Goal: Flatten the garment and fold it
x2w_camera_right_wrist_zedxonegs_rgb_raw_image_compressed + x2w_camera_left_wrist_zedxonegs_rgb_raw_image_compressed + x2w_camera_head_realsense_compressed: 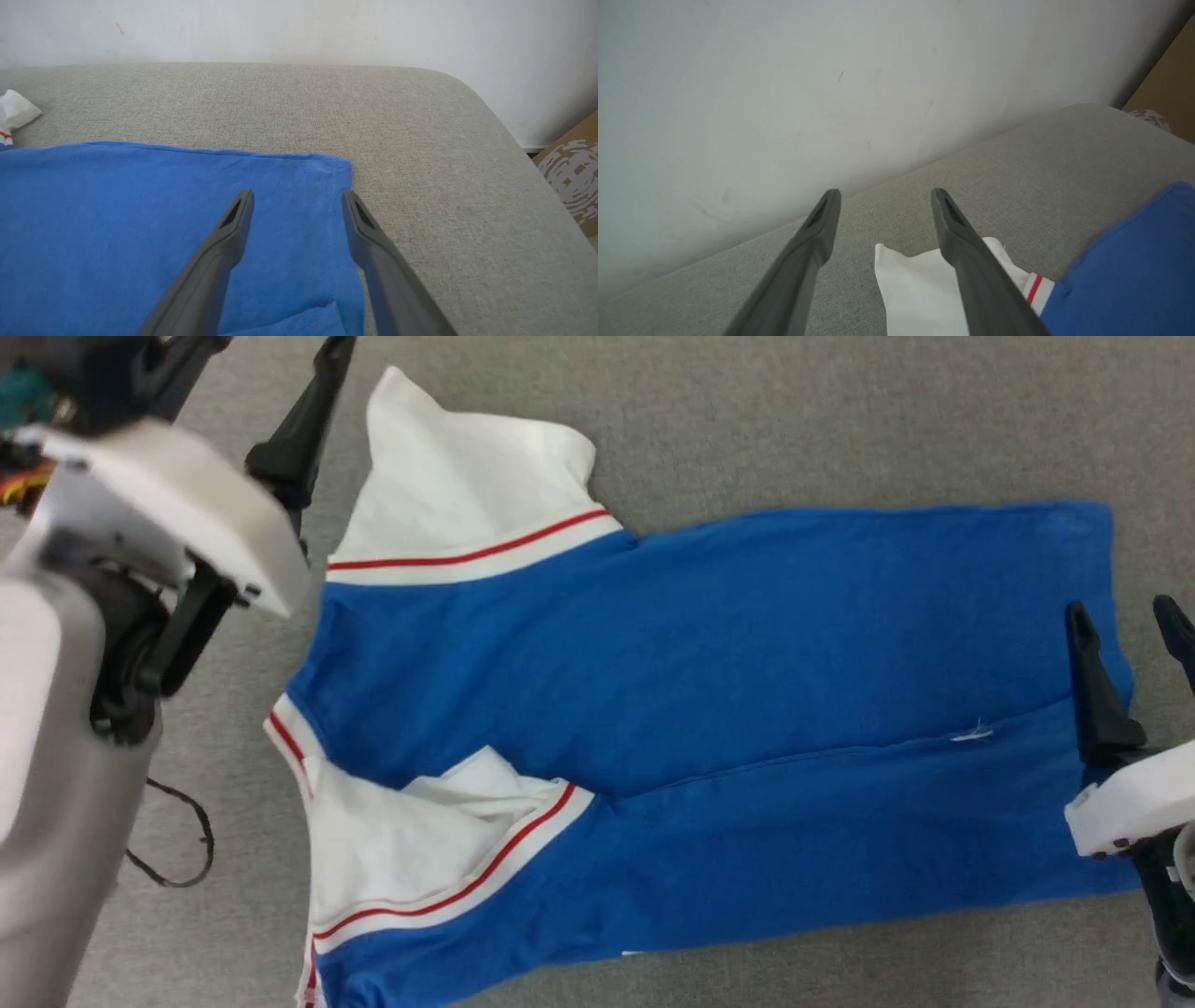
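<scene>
Both grippers stand released, holding nothing: left gripper [886, 193] by the far white sleeve [467, 457], right gripper [297, 196] over the hem [334, 233] of the garment [709, 644] spread across the grey cushion [794, 420]. Smooth the rumpled near sleeve [401, 849] first, I'd say — then fold. Cardboard [572, 182] at far right — contents hidden.

It looked like a bare test room: a grey cloth-covered table [420, 140] stood against a scuffed white wall [784, 93], with a cardboard box [572, 186] beside it.
</scene>
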Robot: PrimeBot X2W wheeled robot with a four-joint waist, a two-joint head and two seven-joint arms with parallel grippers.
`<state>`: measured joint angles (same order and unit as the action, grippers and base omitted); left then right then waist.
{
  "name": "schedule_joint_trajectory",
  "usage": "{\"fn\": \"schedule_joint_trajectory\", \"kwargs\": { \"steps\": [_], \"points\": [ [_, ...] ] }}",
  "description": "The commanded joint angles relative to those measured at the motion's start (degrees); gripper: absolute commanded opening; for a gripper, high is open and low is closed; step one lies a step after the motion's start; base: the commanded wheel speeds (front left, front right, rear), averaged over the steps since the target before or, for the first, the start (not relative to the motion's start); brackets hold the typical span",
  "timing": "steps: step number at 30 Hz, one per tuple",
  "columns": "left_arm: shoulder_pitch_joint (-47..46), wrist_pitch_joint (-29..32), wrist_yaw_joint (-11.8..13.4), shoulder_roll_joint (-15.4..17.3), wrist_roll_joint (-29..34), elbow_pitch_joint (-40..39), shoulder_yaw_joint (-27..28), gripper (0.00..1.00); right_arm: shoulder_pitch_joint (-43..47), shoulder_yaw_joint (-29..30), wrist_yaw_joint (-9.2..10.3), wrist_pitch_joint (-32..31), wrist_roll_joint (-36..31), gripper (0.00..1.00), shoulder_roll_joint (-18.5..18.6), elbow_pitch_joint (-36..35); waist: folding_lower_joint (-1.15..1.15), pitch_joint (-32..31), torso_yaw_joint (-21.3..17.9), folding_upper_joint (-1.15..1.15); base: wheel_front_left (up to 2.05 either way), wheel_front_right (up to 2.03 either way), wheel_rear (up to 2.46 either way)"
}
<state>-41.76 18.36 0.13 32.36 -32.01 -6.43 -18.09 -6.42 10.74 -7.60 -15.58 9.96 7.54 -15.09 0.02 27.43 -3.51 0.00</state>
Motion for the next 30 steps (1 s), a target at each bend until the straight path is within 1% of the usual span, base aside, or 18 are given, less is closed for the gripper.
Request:
{"fn": "schedule_joint_trajectory", "kwargs": {
  "steps": [1, 2, 3, 6, 10, 13, 17, 18, 19, 21, 26, 28, 30],
  "points": [
    [-3.1, 3.5, -1.4, 0.1, -0.6, 3.0, -1.8, 1.00, -1.2, -0.6, 0.11, 0.4, -0.7, 1.00, -0.3, 0.6, -0.02, 4.1, -2.5, 0.00, 0.00, 0.00, 0.00],
    [-4.4, 5.6, -2.1, 0.3, -0.6, 4.6, -2.7, 1.00, -1.5, -0.9, 0.11, 0.5, -0.7, 1.00, -0.4, 0.8, -0.02, 4.5, -2.8, 0.00, 0.00, 0.00, 0.00],
    [-4.4, 5.6, -2.1, 0.3, -0.6, 4.6, -2.7, 1.00, -1.5, -0.9, 0.11, 0.5, -0.7, 1.00, -0.4, 0.8, -0.02, 4.5, -2.8, 0.00, 0.00, 0.00, 0.00],
    [-7.7, 10.3, -3.5, 0.4, -1.1, 8.3, -4.7, 1.00, -2.1, -1.4, 0.11, 0.7, -0.7, 1.00, -0.6, 1.5, -0.02, 5.7, -3.5, 0.00, 0.00, 0.00, 0.00],
    [-11.0, 13.7, -4.3, 0.5, -1.3, 11.4, -6.1, 1.00, -2.8, -1.8, 0.11, 1.0, -0.7, 1.00, -0.7, 2.2, -0.02, 7.2, -4.4, 0.00, 0.00, 0.00, 0.00],
    [-12.4, 16.1, -4.4, 0.8, -1.4, 13.4, -6.7, 1.00, -3.4, -2.2, 0.11, 1.2, -0.7, 1.00, -0.6, 2.9, -0.02, 8.1, -5.0, 0.00, 0.00, 0.00, 0.00],
    [-13.1, 20.2, -3.8, 1.9, -1.2, 15.9, -7.5, 1.00, -4.1, -3.0, 0.11, 1.6, -0.5, 1.00, -0.4, 3.8, -0.02, 8.9, -5.8, 0.00, 0.00, 0.00, 0.00],
    [-13.0, 20.9, -3.7, 2.1, -1.5, 16.3, -7.5, 0.74, -4.3, -3.1, 0.11, 1.7, -0.4, 1.00, -0.3, 4.0, -0.02, 9.0, -6.0, 0.00, 0.00, 0.00, 0.00],
    [-12.9, 21.5, -3.7, 2.2, -1.9, 16.6, -7.5, 0.00, -4.5, -3.1, 0.11, 1.7, -0.4, 1.00, -0.2, 4.2, -0.02, 9.1, -6.1, 0.00, 0.00, 0.00, 0.00],
    [-12.6, 22.2, -4.0, 2.6, -2.2, 16.6, -7.7, 0.00, -4.8, -3.2, 0.11, 1.7, -0.4, 1.00, 0.1, 4.5, -0.02, 9.0, -6.2, 0.00, 0.00, 0.00, 0.00],
    [-11.5, 19.1, -3.8, 2.9, -1.7, 16.2, -7.4, 0.00, -5.8, -3.5, 0.11, 1.4, -0.2, 1.00, 1.7, 4.5, -0.02, 7.4, -5.9, 0.00, 0.00, 0.00, 0.00],
    [-11.0, 17.9, -3.8, 2.9, -1.4, 16.2, -7.5, 0.00, -7.0, -3.6, 0.11, 0.8, 0.3, 1.00, 3.2, 3.8, -0.02, 6.6, -5.6, 0.00, 0.00, 0.00, 0.00],
    [-10.6, 17.0, -3.9, 2.7, -1.3, 16.2, -7.7, 0.00, -8.7, -3.9, 0.11, -0.2, 0.2, 1.00, 5.5, 2.9, -0.02, 5.8, -5.3, 0.00, 0.00, 0.00, 0.00]
  ]
}}
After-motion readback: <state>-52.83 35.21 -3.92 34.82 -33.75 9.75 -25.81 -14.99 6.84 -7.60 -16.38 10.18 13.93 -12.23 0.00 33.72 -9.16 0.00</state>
